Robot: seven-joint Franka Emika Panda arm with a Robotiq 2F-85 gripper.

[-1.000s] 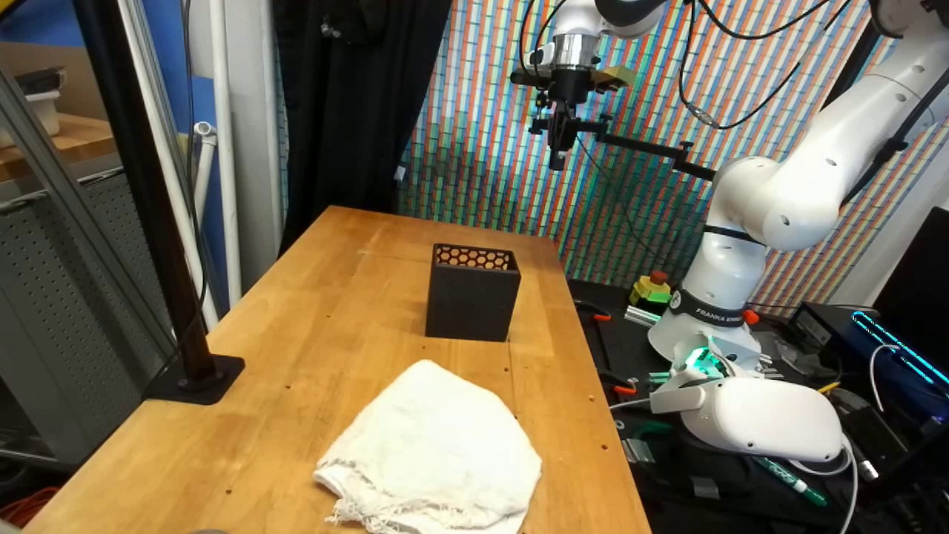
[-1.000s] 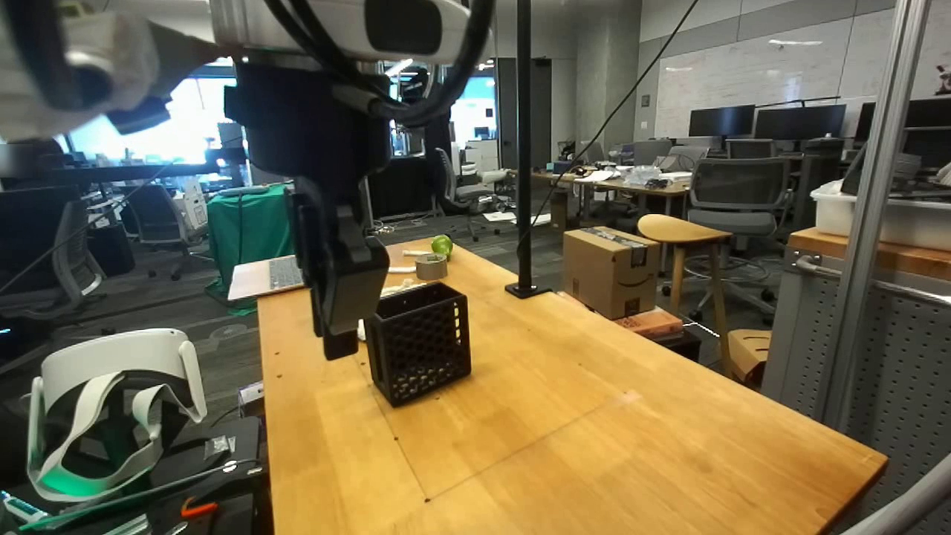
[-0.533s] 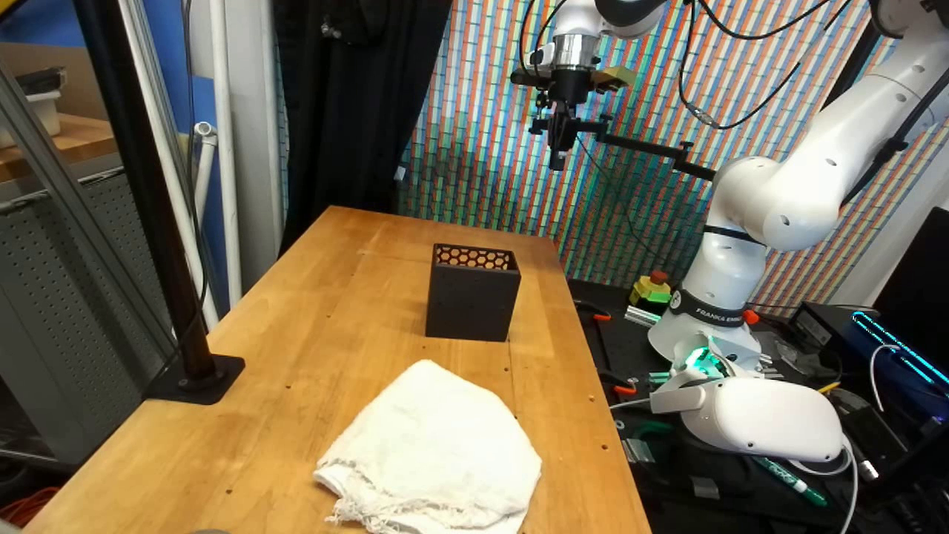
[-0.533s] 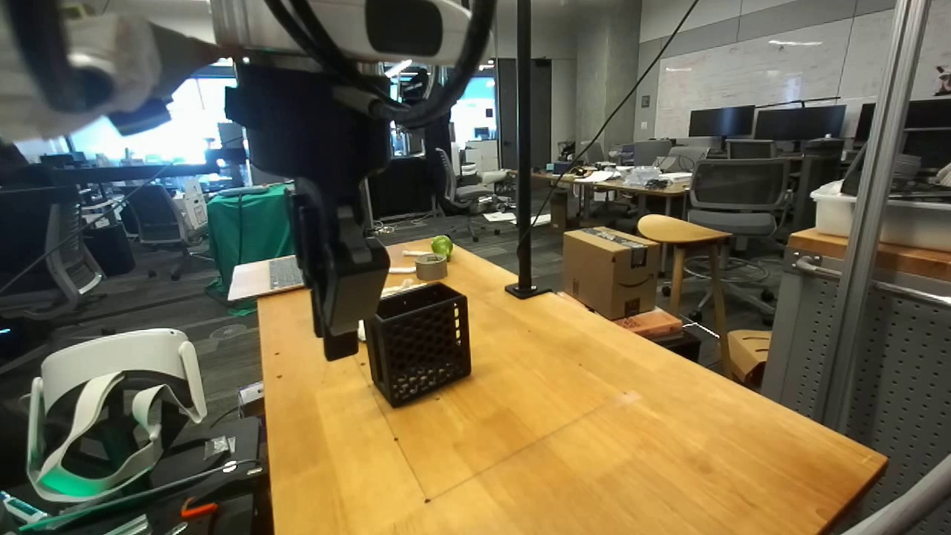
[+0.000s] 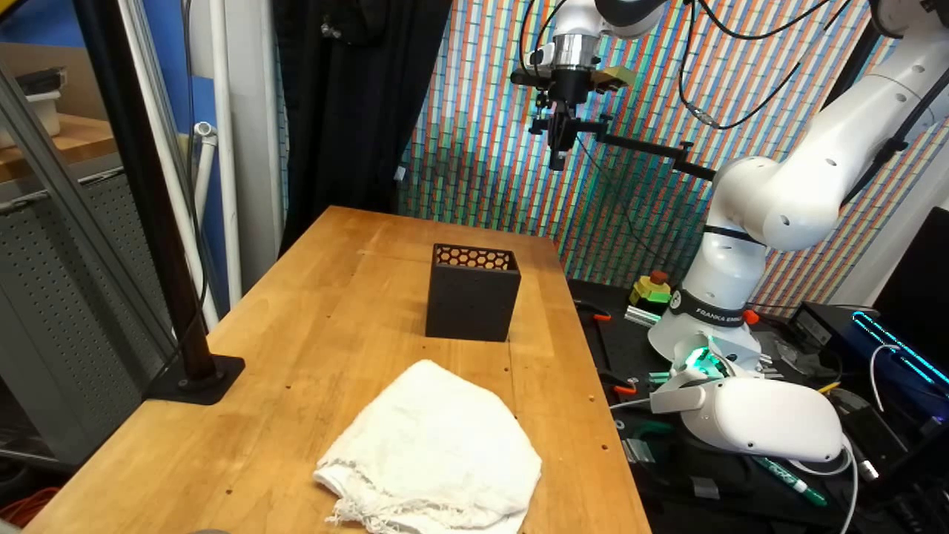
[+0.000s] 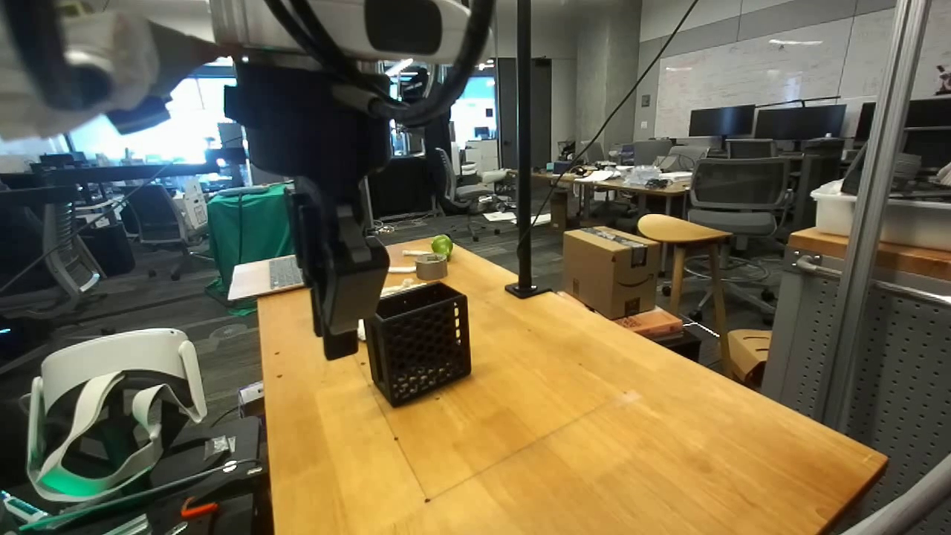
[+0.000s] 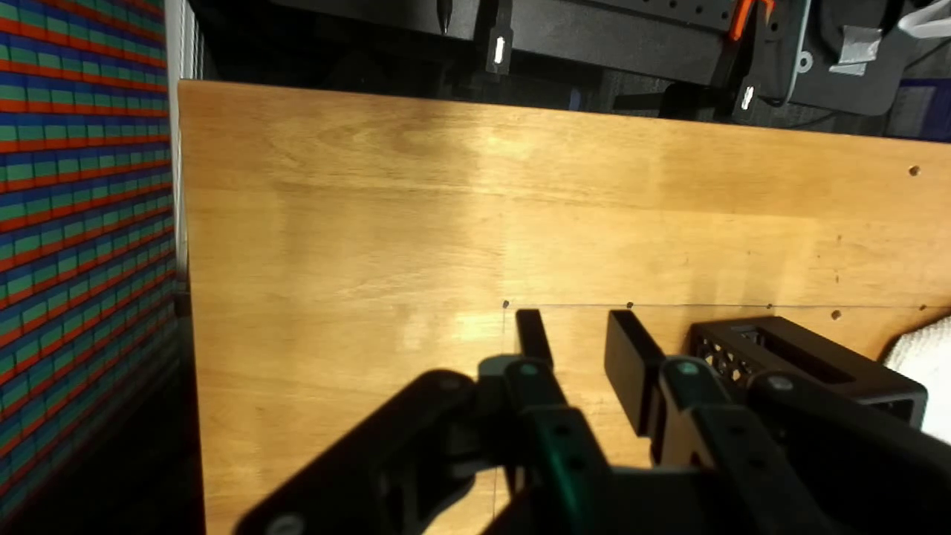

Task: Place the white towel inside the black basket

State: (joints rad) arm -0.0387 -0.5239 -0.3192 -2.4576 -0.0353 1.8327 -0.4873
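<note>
The gripper (image 7: 578, 325) hangs above the worktop (image 5: 319, 326) with fingers (image 7: 628, 364) apart and empty, and should clear the basket (image 5: 472, 302), then pinch the towel (image 5: 437, 449), lying beyond the basket nearer the robot-side long edge, at mid-cloth so it hangs narrow for entry.

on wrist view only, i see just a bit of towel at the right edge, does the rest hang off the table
Observer: No, in an exterior view all of the towel that shows lies on the table, short of both long sides.
Operator: ok and how high am i
Observer: In an exterior view the gripper hangs well clear above the table.
Operator: anything else on there
Observer: Yes, in an exterior view a tape roll sits on it, farther off than the basket.
</note>
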